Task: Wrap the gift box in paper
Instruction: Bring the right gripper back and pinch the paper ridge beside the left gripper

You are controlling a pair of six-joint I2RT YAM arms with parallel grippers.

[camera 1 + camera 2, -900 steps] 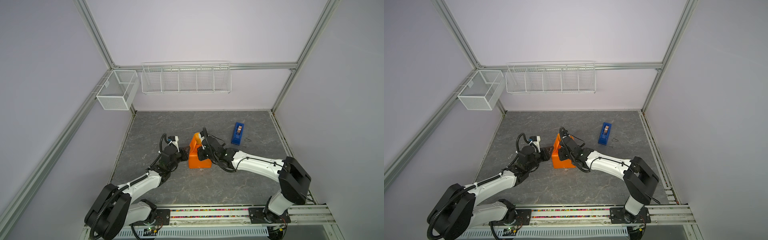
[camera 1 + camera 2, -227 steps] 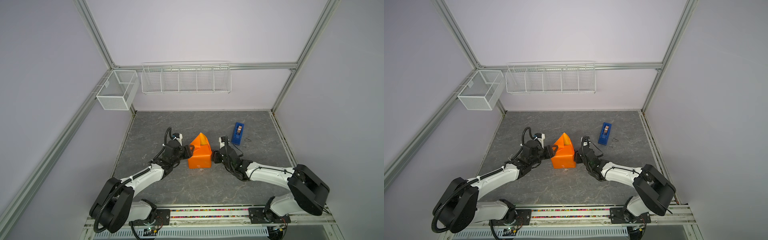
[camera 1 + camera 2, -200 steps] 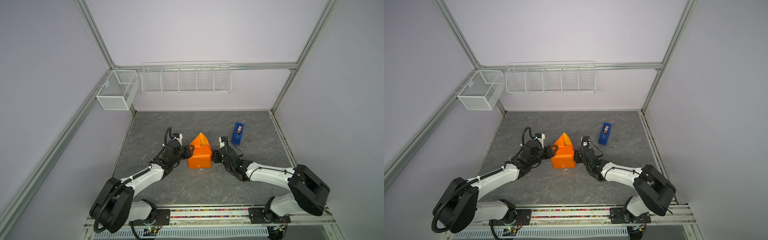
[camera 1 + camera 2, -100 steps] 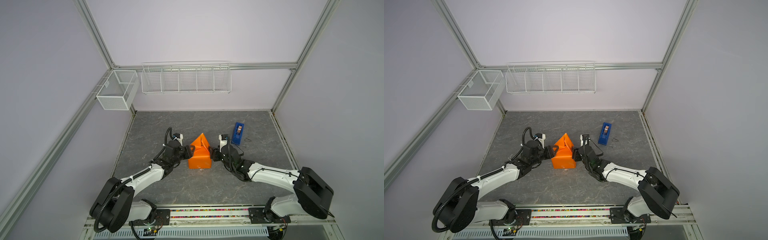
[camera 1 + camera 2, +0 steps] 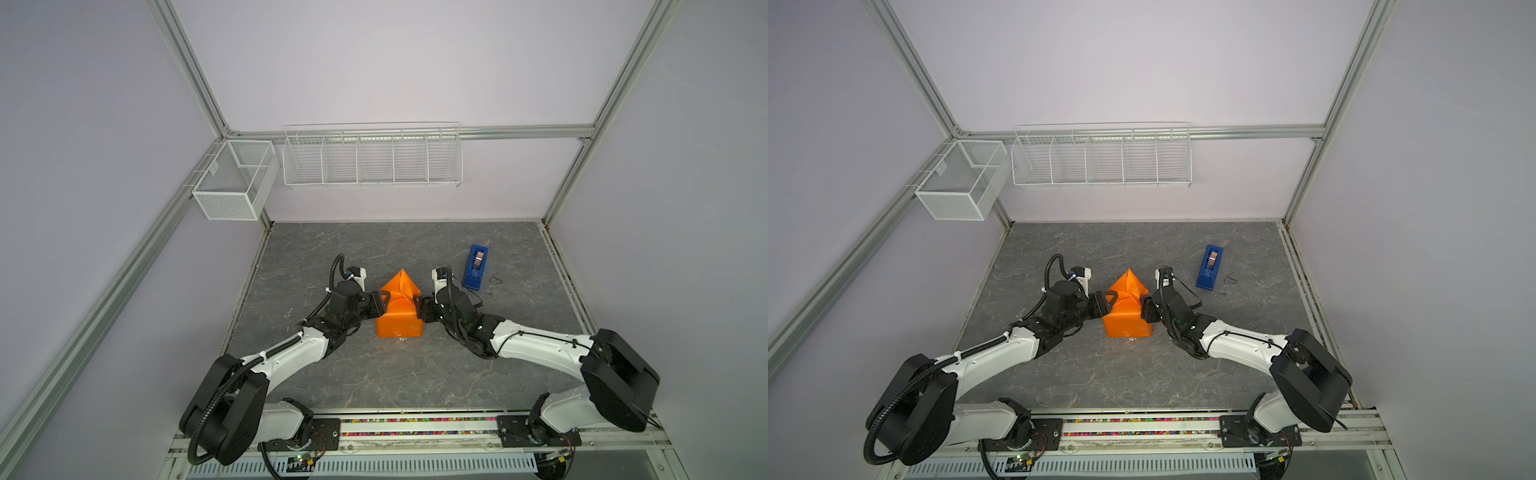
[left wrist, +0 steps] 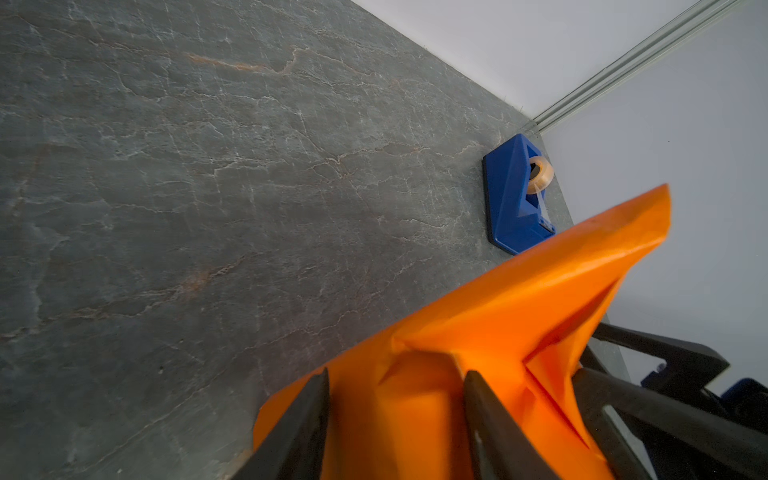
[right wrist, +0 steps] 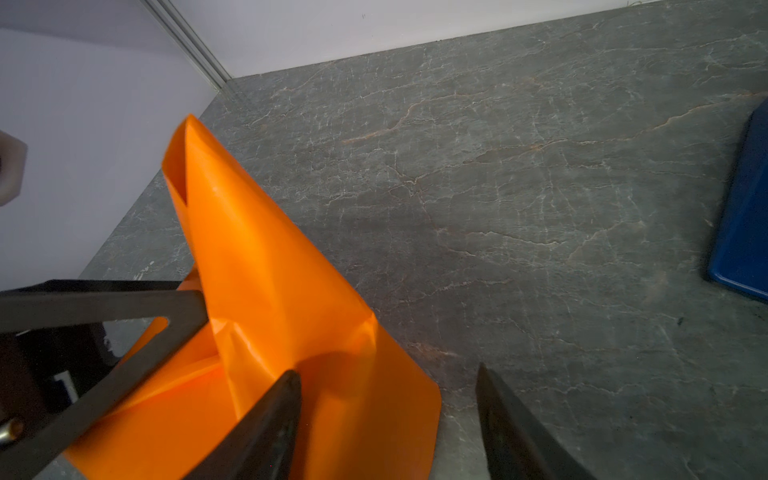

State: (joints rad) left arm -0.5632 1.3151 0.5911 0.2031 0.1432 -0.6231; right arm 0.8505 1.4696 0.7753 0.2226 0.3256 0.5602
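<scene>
The orange paper [image 5: 399, 320] [image 5: 1127, 322] covers a block in the middle of the table, and its far flap stands up as a pointed peak [image 7: 257, 249]. The gift box is hidden under the paper. My left gripper [image 5: 384, 301] [image 6: 395, 374] sits against the parcel's left side. Its jaws stand apart, with a fold of paper [image 6: 540, 291] lying loosely between them. My right gripper [image 5: 422, 309] [image 7: 388, 370] is open at the parcel's right side. One of its fingers touches the paper; the other is over bare table.
A bright blue tape dispenser [image 5: 476, 268] [image 5: 1210, 267] [image 6: 515, 195] lies behind and to the right of my right gripper. A small dark wire bit [image 5: 494, 279] lies beside it. A long wire basket [image 5: 372, 160] hangs on the back wall and a small mesh basket [image 5: 232, 180] on the left wall.
My right gripper came off the parcel's top and, over the last second, closed in on its right side. The far flap now stands up as a peak. My left gripper barely moved.
</scene>
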